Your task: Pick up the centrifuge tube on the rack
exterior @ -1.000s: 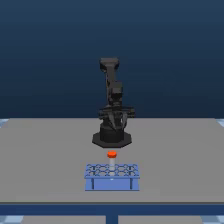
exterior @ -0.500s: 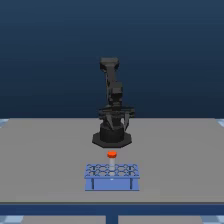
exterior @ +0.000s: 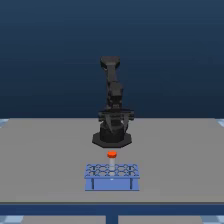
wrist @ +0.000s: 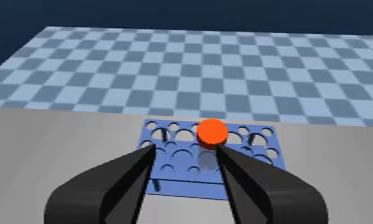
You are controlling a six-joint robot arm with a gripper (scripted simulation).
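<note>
The light-blue rack [exterior: 112, 177] sits on the grey table in front of the black arm [exterior: 113, 95]. The centrifuge tube stands upright in the rack, showing its orange-red cap [exterior: 111, 154] above the rack's far side. In the wrist view the orange-red cap [wrist: 212, 131] tops a pale tube in the rack [wrist: 178, 157] with its grid of round holes. My gripper [wrist: 184, 150] is open, its two black fingers [wrist: 120, 175] spread over the table short of the tube and apart from it. Nothing is between them.
The arm's round black base [exterior: 112, 139] stands just behind the rack. The grey table [exterior: 45, 160] stretches to both sides. A blue checkered floor [wrist: 209, 65] lies beyond the table edge in the wrist view.
</note>
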